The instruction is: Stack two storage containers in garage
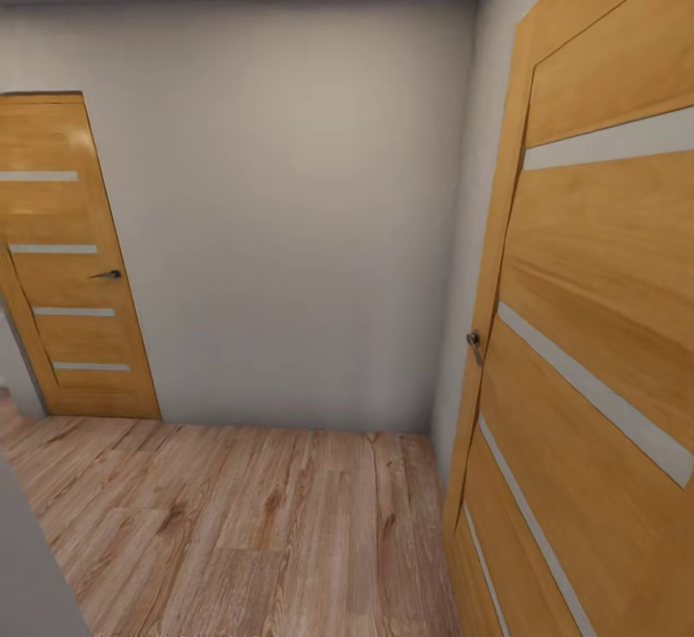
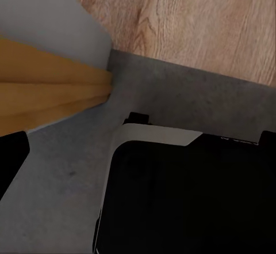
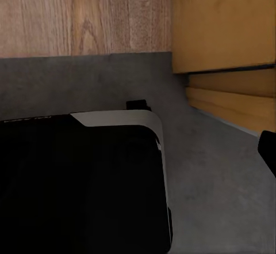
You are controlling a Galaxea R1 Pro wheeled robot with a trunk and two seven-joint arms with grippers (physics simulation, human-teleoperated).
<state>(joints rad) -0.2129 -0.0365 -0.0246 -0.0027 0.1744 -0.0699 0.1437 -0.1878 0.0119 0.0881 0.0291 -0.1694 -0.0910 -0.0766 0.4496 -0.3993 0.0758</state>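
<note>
Hallway transit: wood plank floor (image 1: 241,521), open orange-wood door (image 1: 588,329) at right.
Robot should clear the door edge; hand state cannot be told.

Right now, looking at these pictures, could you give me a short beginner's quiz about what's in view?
1. True or false: the near door has pale horizontal slits.
2. In the head view, which floor lies ahead? A) wood planks B) tiles C) carpet
3. In the left wrist view, what colour is the floor beside the robot's black base?

Key: 1 true. 2 A, the wood plank floor. 3 grey.
</note>
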